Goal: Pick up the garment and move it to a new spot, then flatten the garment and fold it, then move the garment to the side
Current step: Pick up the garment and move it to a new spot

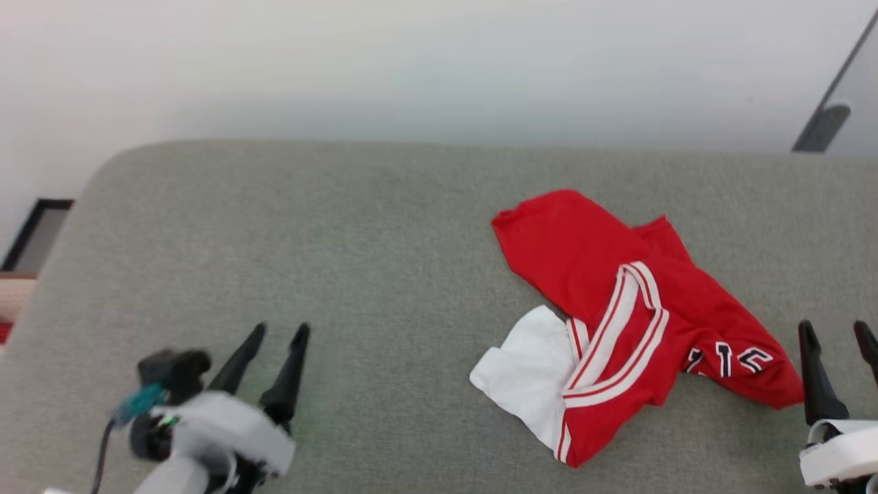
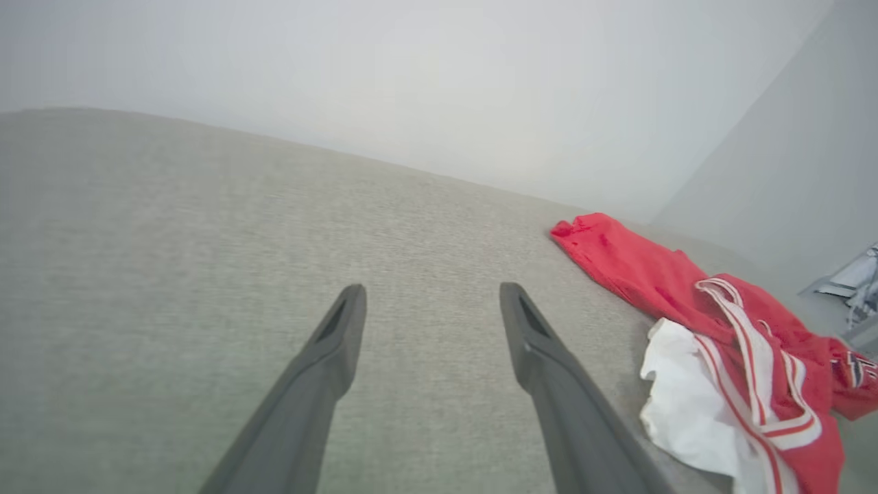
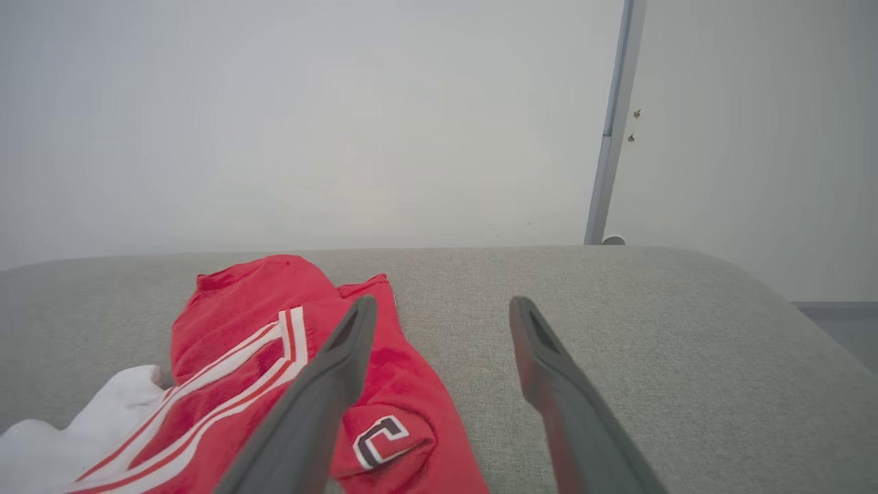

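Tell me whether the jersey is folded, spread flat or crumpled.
Crumpled. The jersey lies bunched on the grey surface, its striped trim twisted across the middle and its white panel sticking out at one side.

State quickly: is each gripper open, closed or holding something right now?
Left gripper: open, holding nothing, over the grey surface.
Right gripper: open, holding nothing, beside the garment.

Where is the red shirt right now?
In the head view the red jersey lies crumpled on the grey fabric surface, right of the middle, close beside the right claw and far from the left claw.
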